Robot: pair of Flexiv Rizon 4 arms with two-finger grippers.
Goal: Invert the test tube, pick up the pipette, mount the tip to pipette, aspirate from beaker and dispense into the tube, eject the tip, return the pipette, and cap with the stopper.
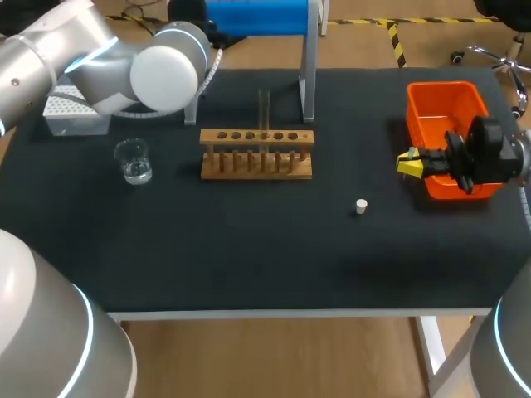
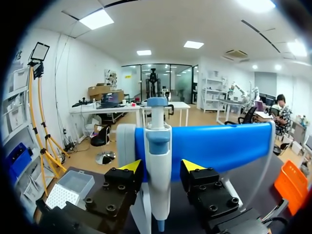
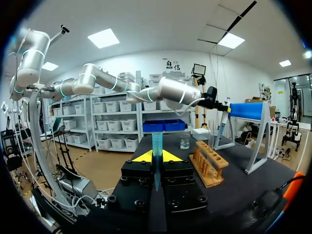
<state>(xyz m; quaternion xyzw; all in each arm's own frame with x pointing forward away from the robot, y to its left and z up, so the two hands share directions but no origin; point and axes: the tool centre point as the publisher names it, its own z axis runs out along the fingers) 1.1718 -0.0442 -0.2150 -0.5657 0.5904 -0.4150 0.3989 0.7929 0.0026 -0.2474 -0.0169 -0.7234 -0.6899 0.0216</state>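
At the back of the desk (image 1: 249, 249), your left arm (image 1: 166, 70) is reaching in from the far left corner toward the blue stand (image 2: 219, 146). The left pincer (image 2: 161, 168) is standing spread around the pipette (image 2: 158, 146). The white-and-blue pipette is hanging upright on the stand between the yellow-tipped fingers (image 2: 131, 166), and a gap is showing beside at least one of them.

On the other side, your right pincer (image 3: 157, 157) is pinching a blue tip (image 3: 157, 144). The tip is standing upright between the pressed-in fingers with its narrow end pointing down. From above, that pincer is hovering at the near left corner of the orange bin (image 1: 444, 112), aimed toward the middle of the desk.

The wooden rack (image 1: 257, 155) is sitting mid-desk, and a clear tube (image 1: 264, 108) is rising upright from its back row. The beaker (image 1: 133, 161) is standing well to the rack's left with a little clear liquid in it. The white stopper (image 1: 361, 206) is lying alone on the dark desk, between the rack and the bin and nearer the front edge. The tip box (image 1: 70, 112) is sitting at the far left, partly under your left arm.
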